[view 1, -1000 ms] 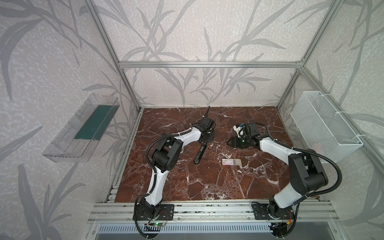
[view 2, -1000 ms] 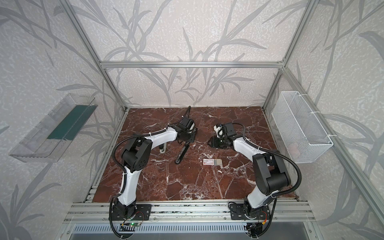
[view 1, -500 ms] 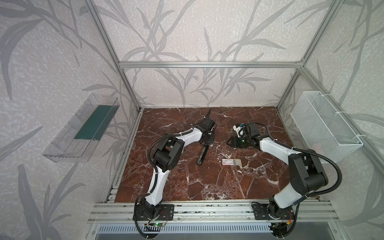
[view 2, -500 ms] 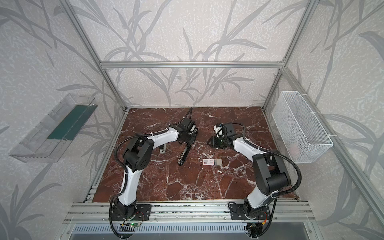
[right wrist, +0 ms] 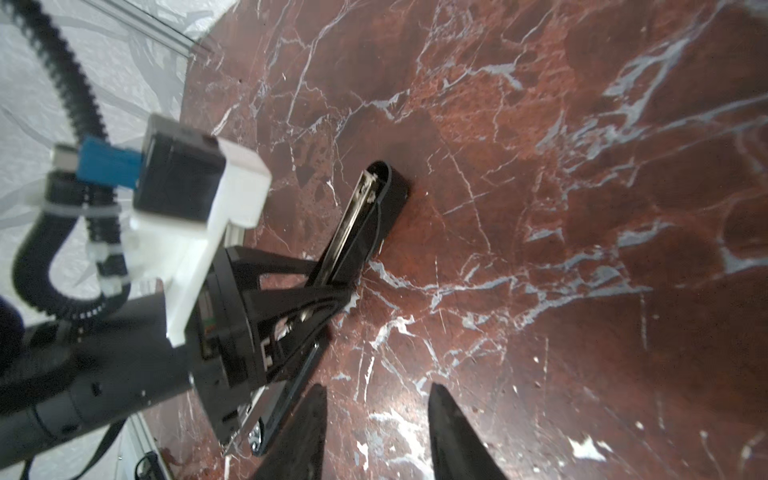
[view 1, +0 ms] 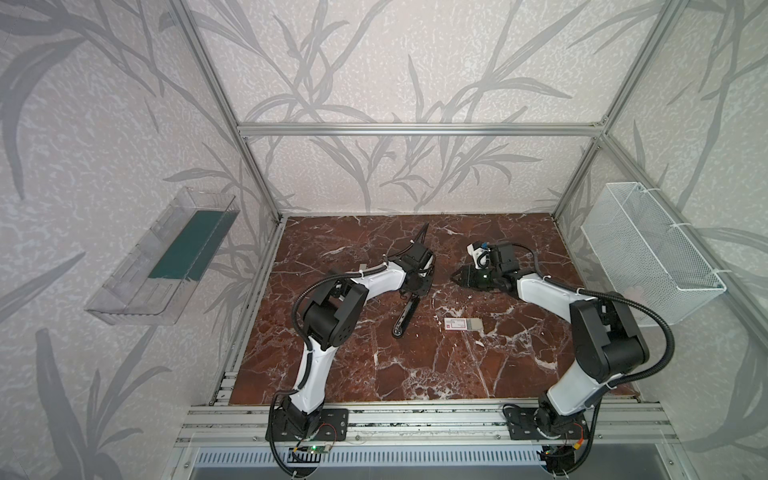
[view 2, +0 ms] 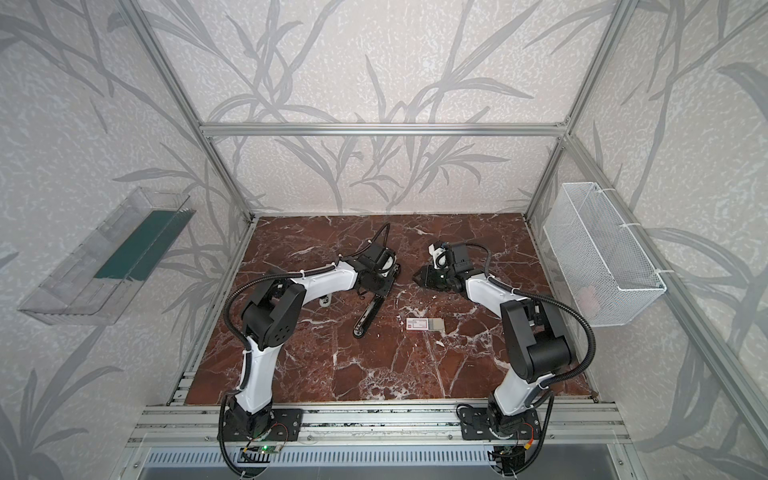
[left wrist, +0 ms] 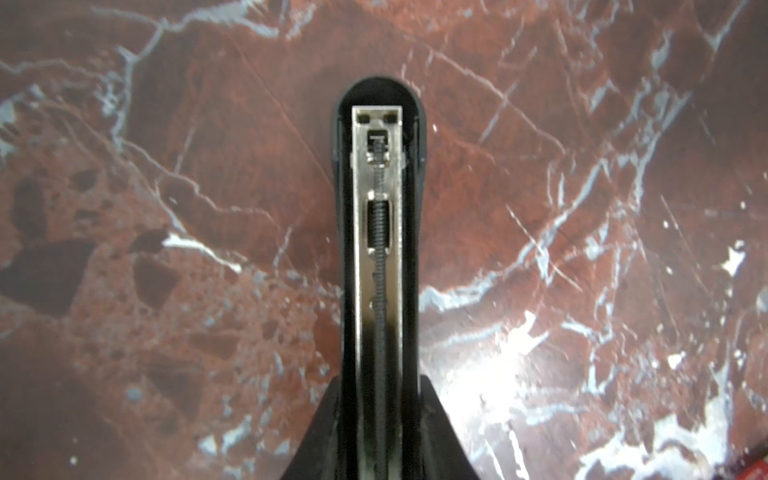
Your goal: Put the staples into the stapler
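The left gripper (left wrist: 380,386) is closed on the stapler (left wrist: 380,208), whose open channel runs forward from it. The right gripper (right wrist: 376,415) stands apart and empty; the staples (view 1: 474,324) lie near it, back toward its base. I think the left should hold the channel facing up and steady while the right fetches one strip.

Black plastic stapler (view 1: 406,313) rests mid-table on the red marble tabletop (view 1: 374,365); flat white cardboard staple box (view 1: 456,324) sits right of its front end, apart.
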Tool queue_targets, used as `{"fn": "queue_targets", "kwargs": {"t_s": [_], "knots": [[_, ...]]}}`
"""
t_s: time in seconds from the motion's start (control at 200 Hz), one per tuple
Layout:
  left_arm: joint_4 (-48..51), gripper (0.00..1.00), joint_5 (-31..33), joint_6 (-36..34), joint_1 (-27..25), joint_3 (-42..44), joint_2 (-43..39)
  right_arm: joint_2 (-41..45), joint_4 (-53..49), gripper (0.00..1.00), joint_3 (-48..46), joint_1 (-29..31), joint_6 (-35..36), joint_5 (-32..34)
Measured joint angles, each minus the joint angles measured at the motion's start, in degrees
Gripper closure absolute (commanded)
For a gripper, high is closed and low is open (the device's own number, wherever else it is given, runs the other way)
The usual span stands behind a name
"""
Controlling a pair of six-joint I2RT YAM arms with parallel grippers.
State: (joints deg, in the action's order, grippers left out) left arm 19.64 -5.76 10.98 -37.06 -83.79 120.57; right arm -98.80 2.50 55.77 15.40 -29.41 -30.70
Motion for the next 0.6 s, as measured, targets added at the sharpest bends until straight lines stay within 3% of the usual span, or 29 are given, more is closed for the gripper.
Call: {"fn": "queue_targets", "kwargs": {"t_s": [0.3, 0.6], "knots": [[-4.46, 1.0, 0.15, -1.07, -2.03, 6.8, -6.27, -9.51, 15.37, 0.51, 0.37, -0.79, -10.27, -6.43], [-6.86, 1.0, 0.31, -1.64, -2.97, 7.45, -8.59, -15.06, 34.56, 0.49, -0.11, -1.9, -22.12, -11.98]]}}
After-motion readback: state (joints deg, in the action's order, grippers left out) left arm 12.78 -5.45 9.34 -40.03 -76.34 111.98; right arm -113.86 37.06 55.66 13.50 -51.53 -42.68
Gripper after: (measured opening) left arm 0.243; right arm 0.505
